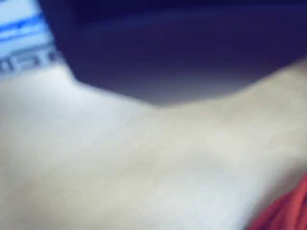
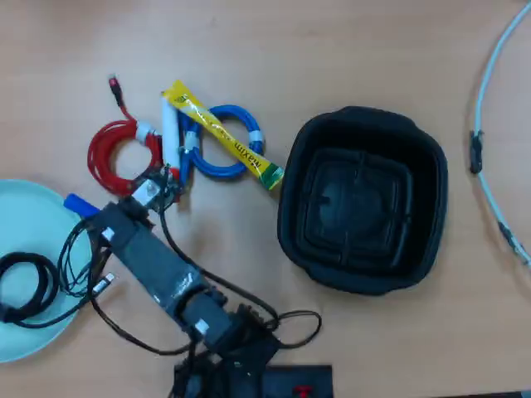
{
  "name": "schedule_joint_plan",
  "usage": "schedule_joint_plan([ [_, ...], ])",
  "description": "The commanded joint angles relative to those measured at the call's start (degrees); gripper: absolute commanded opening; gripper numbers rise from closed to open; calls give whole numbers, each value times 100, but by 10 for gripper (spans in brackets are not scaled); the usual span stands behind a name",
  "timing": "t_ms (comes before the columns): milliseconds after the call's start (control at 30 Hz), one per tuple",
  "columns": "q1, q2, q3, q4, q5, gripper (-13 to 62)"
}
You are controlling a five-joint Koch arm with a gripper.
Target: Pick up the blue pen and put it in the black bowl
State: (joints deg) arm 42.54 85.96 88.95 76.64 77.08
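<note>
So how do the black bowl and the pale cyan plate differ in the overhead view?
The black bowl is a rounded square; the cyan plate is round. The bowl is deep with a stepped, ridged inside; the plate looks shallow and smooth. The bowl is empty; the plate carries a coiled black cable. The bowl is fully in frame; the plate is cut off by the left edge. Both rest on the wooden table.

Overhead view: the bowl (image 2: 362, 199) sits right of centre on the worktop (image 2: 332, 50), nothing in it. Just left of it lies the stick packet (image 2: 222, 134), crossing a cable coil (image 2: 228, 141). Further left, a marker (image 2: 170, 137) beside another coil (image 2: 116, 153). The plate (image 2: 33, 224) is at the left edge, near side, with the arm (image 2: 158, 265) beside it.
</note>
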Motion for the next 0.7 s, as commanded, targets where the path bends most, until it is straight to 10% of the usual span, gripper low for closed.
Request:
schedule_joint_plan([
  [0,-35,589,-606,114,-378,-72],
  [667,1521,1354,-870,-9,-3700,-72],
])
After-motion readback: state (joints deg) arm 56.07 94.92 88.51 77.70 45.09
